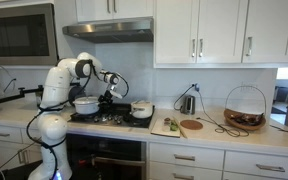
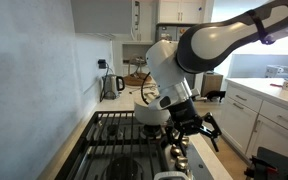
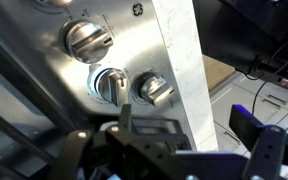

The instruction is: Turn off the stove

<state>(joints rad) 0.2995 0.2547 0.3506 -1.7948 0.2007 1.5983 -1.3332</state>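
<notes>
The stove (image 1: 109,119) is a black gas cooktop with dark grates (image 2: 112,142) above a dark oven front. In the wrist view its steel control panel (image 3: 169,45) carries four round metal knobs (image 3: 88,40) (image 3: 109,83) (image 3: 152,88). My gripper (image 3: 184,130) is open and empty, and its two dark fingers hang just short of the lower knobs without touching them. In both exterior views the gripper (image 2: 190,135) (image 1: 112,93) hovers over the knob side of the cooktop, next to the pots.
A white pot (image 1: 86,103) and a white pan (image 1: 141,109) stand on the burners; the pot (image 2: 150,115) is close behind the gripper. Steel hood (image 1: 109,30), silver microwave (image 1: 19,33), kettle (image 2: 112,85), cutting board (image 1: 169,126) and wire basket (image 1: 245,108) surround the stove.
</notes>
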